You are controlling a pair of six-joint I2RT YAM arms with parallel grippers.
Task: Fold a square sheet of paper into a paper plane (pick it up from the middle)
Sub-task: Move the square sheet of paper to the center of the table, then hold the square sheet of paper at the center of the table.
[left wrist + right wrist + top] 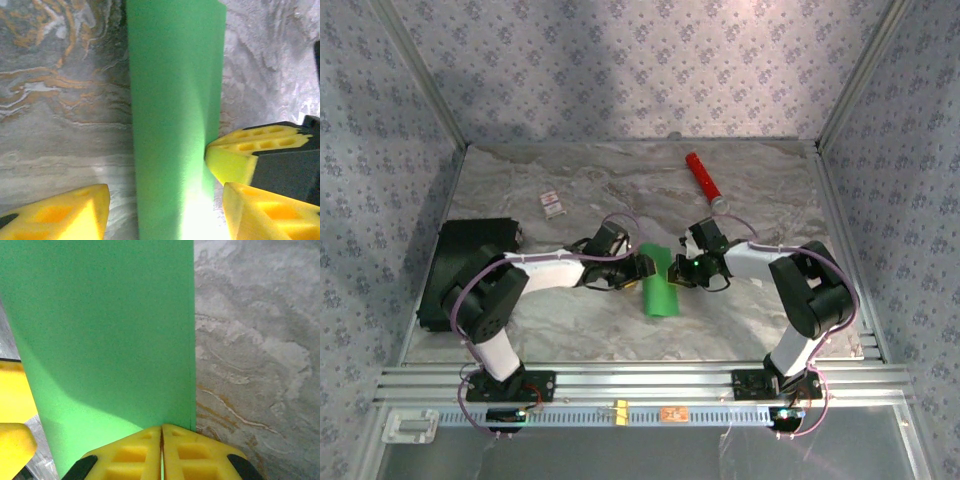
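Right claw (161, 432) pinches the green paper (658, 285) — long axis running near-to-far.

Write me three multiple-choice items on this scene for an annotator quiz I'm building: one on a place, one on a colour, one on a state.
1. Where does the red cylinder lie?
A) on the far part of the table
B) at the near edge, between the arm bases
C) under the paper

2. What colour is the folded sheet of paper?
A) red
B) green
C) white

3. How do the right gripper's jaws stand?
A) wide open
B) shut on the paper's edge
C) shut on the cylinder

Key:
1 A, it rests near the back wall in the top view.
2 B, the paper is bright green in every view.
3 B, the yellow fingers meet at the paper's edge in the right wrist view.
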